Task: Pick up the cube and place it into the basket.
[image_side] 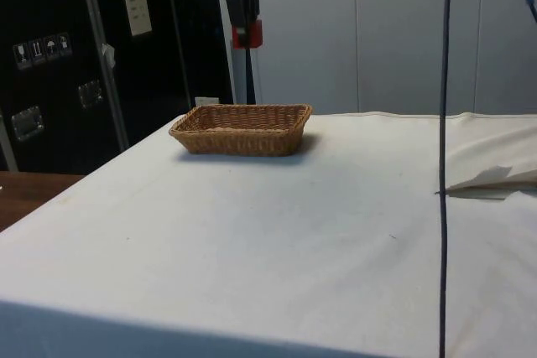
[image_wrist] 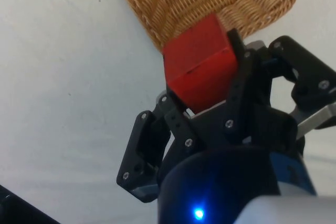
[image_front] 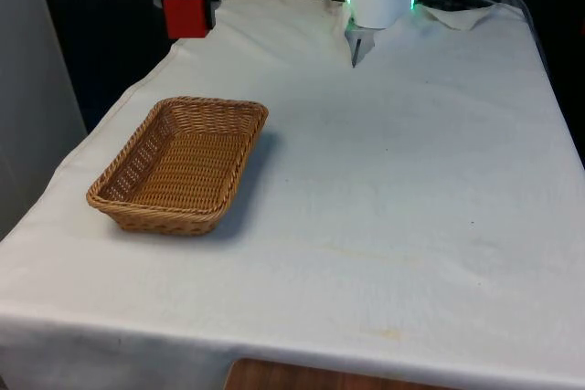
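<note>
High in the upper left of the front view, the gripper (image_front: 187, 8) clamps the red cube (image_front: 188, 14) above the table, short of the basket (image_front: 239, 114); released now, it would likely miss.

The wicker basket (image_side: 242, 128) rests on the white cloth (image_side: 277, 241) near the table's far edge, upright, with nothing visible above its rim. The black gripper (image_side: 246, 38) hangs high above the basket, well clear of it, with the red cube (image_side: 247, 35) clamped at its lower end. Dark cabinets (image_side: 75, 56) stand behind.
</note>
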{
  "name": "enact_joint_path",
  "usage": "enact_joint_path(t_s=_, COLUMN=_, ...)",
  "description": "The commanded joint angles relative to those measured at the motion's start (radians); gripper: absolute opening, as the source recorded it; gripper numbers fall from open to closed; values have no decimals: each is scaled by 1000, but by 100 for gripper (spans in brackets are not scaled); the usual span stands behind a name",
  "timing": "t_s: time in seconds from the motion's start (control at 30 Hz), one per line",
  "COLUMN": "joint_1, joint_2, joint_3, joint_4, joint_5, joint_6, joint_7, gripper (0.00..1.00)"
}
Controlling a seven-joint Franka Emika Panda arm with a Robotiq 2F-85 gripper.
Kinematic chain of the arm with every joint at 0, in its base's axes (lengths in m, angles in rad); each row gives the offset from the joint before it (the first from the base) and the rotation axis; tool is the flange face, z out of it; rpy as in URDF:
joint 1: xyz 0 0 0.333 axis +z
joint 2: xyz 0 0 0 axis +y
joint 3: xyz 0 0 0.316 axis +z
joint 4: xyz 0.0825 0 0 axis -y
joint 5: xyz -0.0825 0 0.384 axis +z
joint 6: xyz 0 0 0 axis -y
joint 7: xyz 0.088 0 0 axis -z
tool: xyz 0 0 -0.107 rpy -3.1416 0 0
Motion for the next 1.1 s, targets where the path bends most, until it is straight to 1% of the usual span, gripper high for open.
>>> enact_joint_path(t_s=0.0, joint_1=0, joint_2=5, joint_3=0, joint_4=5, joint_5=2, joint_6=0, joint_7=-1, gripper=1)
enact_joint_path(t_s=0.03, joint_1=-4, joint_2=6, joint_3=3, joint_4=10, joint_5=9, joint_6=-9, joint_7=-8, gripper=1)
enact_joint_path(t_s=0.3, joint_1=-2, joint_2=14, joint_3=2, joint_4=11, joint_5=6, joint_6=-1, joint_7=-2, gripper=1)
enact_joint_path(t_s=0.33, joint_1=0, joint_2=10, joint_3=1, joint_4=8, joint_5=3, joint_6=0, joint_7=-2, gripper=1)
enact_joint_path(t_s=0.37, joint_1=-2, joint_2=16, joint_3=3, joint_4=12, joint_5=7, joint_6=0, joint_7=-1, gripper=1)
enact_joint_path(t_s=0.6, joint_1=-3, joint_2=40, joint_3=8, joint_4=27, joint_5=11, joint_6=7, joint_7=2, gripper=1)
enact_joint_path(t_s=0.63, joint_1=0, joint_2=32, joint_3=5, joint_4=21, joint_5=4, joint_6=6, joint_7=3, gripper=1)
enact_joint_path(t_s=0.67, joint_1=-3, joint_2=43, joint_3=9, joint_4=29, joint_5=12, joint_6=7, joint_7=2, gripper=1)
enact_joint_path(t_s=0.87, joint_1=-1, joint_2=69, joint_3=10, joint_4=42, joint_5=21, joint_6=11, joint_7=3, gripper=1)
enact_joint_path(t_s=0.93, joint_1=0, joint_2=67, joint_3=8, joint_4=40, joint_5=15, joint_6=8, joint_7=3, gripper=1)
enact_joint_path(t_s=1.07, joint_1=-2, joint_2=84, joint_3=14, joint_4=47, joint_5=23, joint_6=15, joint_7=5, gripper=1)
